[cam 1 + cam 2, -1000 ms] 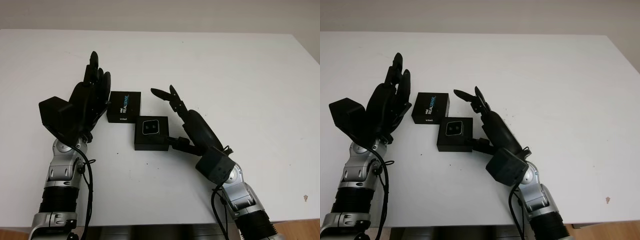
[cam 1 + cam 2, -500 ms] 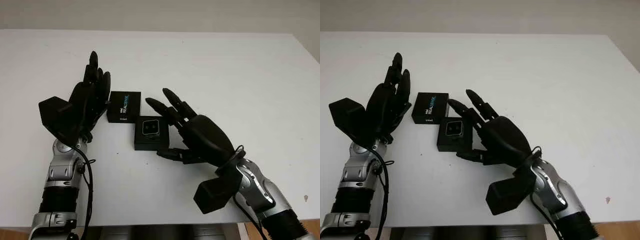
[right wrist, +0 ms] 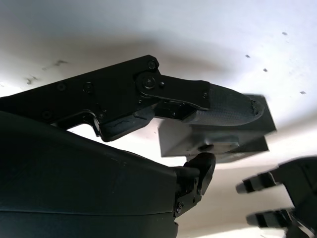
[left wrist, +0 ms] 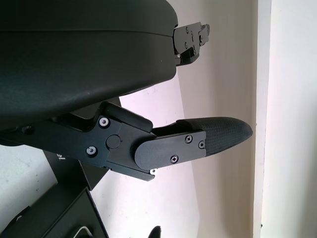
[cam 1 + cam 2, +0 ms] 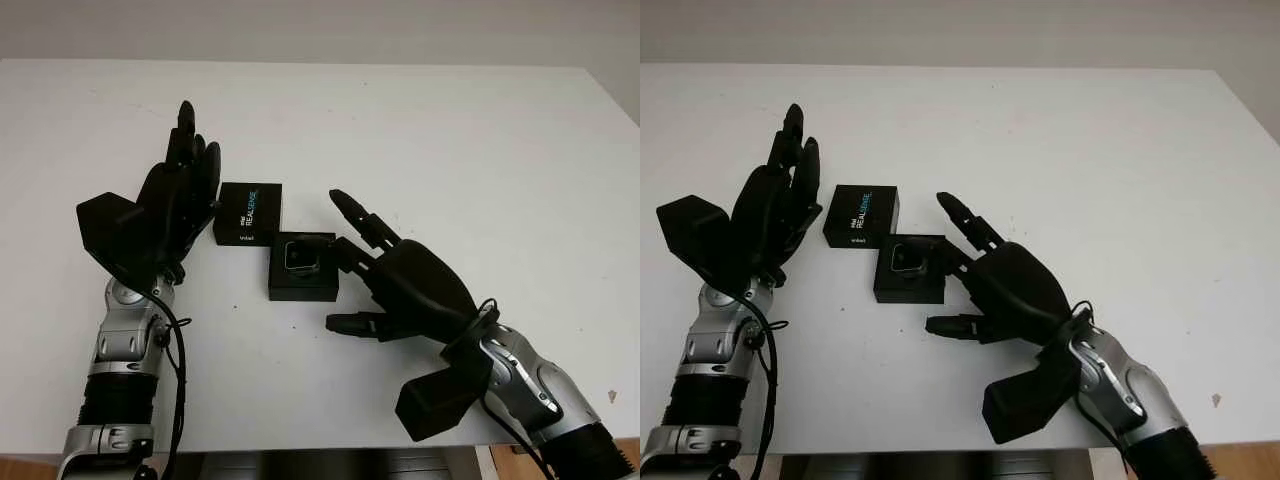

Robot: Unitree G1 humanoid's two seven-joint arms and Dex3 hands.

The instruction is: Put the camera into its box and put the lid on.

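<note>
On the white table, the lid is black with white and blue letters; beside it, the box is black and the camera silver-grey.

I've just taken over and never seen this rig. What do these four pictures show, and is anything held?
This is a humanoid robot with two black three-finger hands. The two wide pictures come from its head, looking down at the white table; the two close ones come from its wrists. On the table is an open black box with the small camera in it, and next to it the printed lid. The left hand is open, upright beside the lid. The right hand reaches over the box; it grips nothing.
</note>
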